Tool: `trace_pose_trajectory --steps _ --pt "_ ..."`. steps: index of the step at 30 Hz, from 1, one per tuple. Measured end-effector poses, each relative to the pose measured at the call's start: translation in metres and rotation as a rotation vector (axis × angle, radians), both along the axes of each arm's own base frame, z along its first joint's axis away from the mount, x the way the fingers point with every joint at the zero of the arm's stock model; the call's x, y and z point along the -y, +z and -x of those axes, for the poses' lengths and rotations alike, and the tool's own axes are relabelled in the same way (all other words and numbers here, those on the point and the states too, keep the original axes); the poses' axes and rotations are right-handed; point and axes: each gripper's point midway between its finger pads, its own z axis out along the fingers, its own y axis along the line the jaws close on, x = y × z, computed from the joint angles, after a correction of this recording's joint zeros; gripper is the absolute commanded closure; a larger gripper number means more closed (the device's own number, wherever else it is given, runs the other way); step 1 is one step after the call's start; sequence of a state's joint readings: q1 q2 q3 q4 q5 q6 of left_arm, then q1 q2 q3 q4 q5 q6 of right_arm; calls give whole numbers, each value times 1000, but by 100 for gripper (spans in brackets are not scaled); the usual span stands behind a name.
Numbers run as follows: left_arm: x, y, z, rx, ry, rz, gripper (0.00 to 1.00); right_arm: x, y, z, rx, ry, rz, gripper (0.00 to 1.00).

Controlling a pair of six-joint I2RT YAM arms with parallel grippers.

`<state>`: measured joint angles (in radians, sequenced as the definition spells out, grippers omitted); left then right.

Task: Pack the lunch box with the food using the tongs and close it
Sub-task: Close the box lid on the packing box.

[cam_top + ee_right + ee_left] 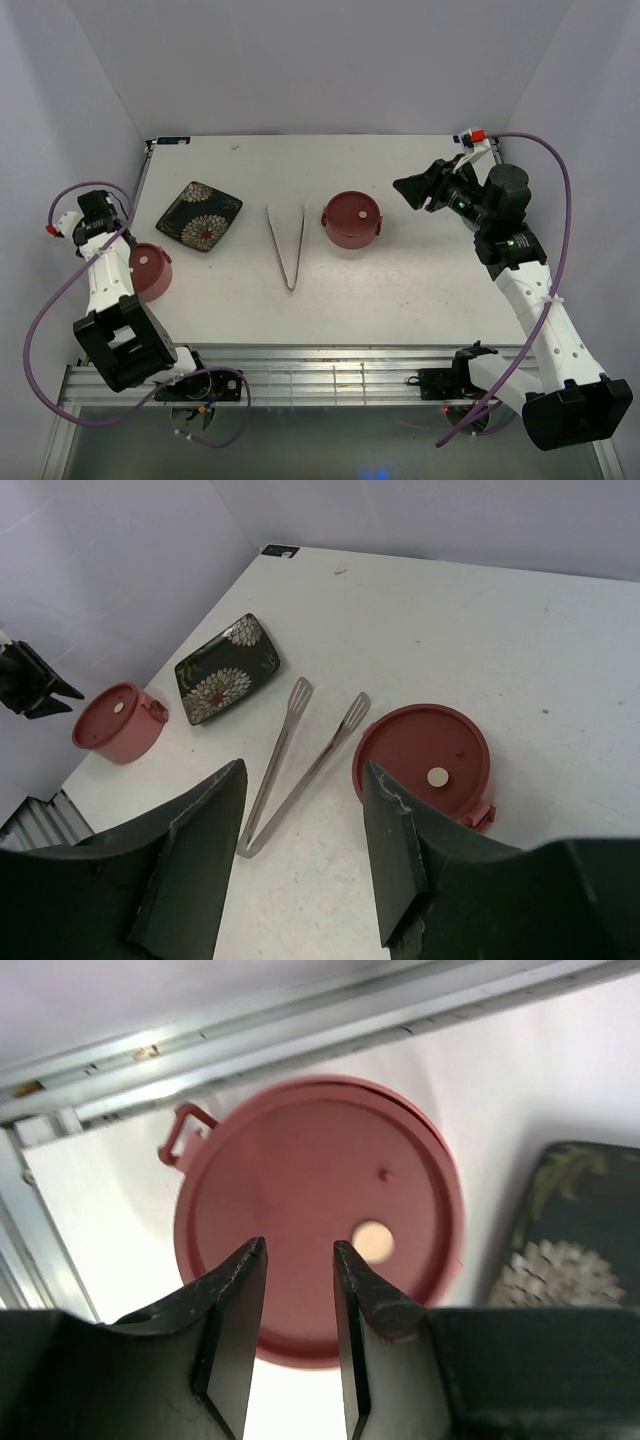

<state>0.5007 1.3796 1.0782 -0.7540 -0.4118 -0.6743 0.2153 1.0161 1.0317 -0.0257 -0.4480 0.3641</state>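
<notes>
1. The table (420, 290) is a flat white board. Plain white walls (330, 60) close it in on the left, the far side and the right. A metal rail (330, 372) runs along the near edge, where both arms are bolted.
2. The lunch box stands as two separate tiers, each with its lid on. The middle tier (352, 220) sits around the centre of the table. The left tier (152, 272) sits close to the left edge, partly hidden under the left arm.
3. The tongs (287, 245) lie flat just left of the middle tier, not touching it. Their joined end points toward the near edge and the two tips spread toward the far wall.
4. A dark flowered plate (200, 215) lies turned like a diamond between the left tier and the tongs, apart from both.
5. The left gripper (298, 1250) hangs over the left tier's lid, its jaws partway apart with nothing between them.
6. The right gripper (302, 768) hangs in the air to the right of the middle tier. It faces the table's centre with its jaws partway apart and grips nothing.
7. The widest open stretch lies right of the middle tier and along the near strip in front of the tongs. Room is tightest at the left tier, between the plate and the left edge.
</notes>
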Motion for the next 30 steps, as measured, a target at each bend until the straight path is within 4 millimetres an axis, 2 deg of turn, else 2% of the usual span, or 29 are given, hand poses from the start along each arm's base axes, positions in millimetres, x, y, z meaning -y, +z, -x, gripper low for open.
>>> trace_pose_trajectory --steps 3,5,7,12,14,19,30 --pt "7 7 -3 56 1 24 56 -1 0 1 -3 7 -2 44" --pt "11 4 -4 67 4 47 55 -1 -1 1 -4 9 -2 44" --pt "15 -8 -4 52 5 79 56 -1 -1 1 -5 9 -2 44" --pt "19 -52 2 -59 26 145 56 -1 -5 1 -13 9 -1 44" --pt "11 -49 -5 -47 35 111 56 -1 -6 1 -16 9 0 44" --pt "3 -51 -7 -59 54 75 56 -1 -6 1 -16 8 0 44" --pt "-2 -47 -7 -74 49 49 56 -1 -7 1 -16 7 1 44"
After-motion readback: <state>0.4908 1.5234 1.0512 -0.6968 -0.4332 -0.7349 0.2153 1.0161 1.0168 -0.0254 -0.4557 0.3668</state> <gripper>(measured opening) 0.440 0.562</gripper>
